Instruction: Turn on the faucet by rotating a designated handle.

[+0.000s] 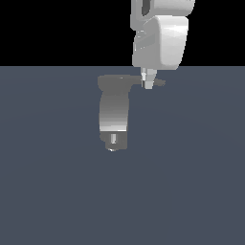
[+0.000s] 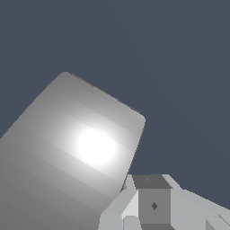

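The grey faucet [image 1: 114, 112] stands upright on the floor, with a wide cap on top and a blocky base carrying a small pale peg [image 1: 113, 139]. Its thin flat handle [image 1: 160, 83] sticks out from the cap toward the exterior view's right. My white gripper [image 1: 148, 85] comes down from above. Its fingers are close together and their tips rest at the handle, between the cap and the handle's point. It grips nothing. In the wrist view the faucet's shiny grey body [image 2: 81, 152] fills much of the picture beside my fingers [image 2: 152, 200]. The handle is not distinguishable there.
The flat dark blue-grey floor [image 1: 191, 182] spreads all round the faucet. The white arm [image 1: 162, 33] rises straight up above the handle.
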Controlling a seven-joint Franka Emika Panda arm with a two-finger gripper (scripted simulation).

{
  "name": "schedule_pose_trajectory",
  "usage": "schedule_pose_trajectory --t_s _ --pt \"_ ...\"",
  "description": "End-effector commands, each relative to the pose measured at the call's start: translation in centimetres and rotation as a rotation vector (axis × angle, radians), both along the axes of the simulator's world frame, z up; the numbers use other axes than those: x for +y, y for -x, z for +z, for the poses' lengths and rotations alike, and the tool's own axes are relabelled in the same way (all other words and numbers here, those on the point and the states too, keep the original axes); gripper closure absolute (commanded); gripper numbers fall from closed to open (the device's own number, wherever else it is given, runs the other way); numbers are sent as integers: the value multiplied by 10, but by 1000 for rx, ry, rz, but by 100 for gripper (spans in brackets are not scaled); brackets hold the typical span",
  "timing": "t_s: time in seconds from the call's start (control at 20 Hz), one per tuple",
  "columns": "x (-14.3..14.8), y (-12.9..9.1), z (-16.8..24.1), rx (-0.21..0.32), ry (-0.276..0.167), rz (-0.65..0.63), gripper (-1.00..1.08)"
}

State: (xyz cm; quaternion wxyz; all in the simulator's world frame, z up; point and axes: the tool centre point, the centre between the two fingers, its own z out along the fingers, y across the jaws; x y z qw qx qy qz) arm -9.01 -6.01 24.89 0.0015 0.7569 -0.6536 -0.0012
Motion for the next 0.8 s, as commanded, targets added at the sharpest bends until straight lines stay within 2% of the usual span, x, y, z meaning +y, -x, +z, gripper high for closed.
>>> schedule_pose_trajectory --t_s 0.0,0.75 --pt "-9 -9 0 -4 0 -5 108" --pt "-49 -48 0 -4 0 -16 108"
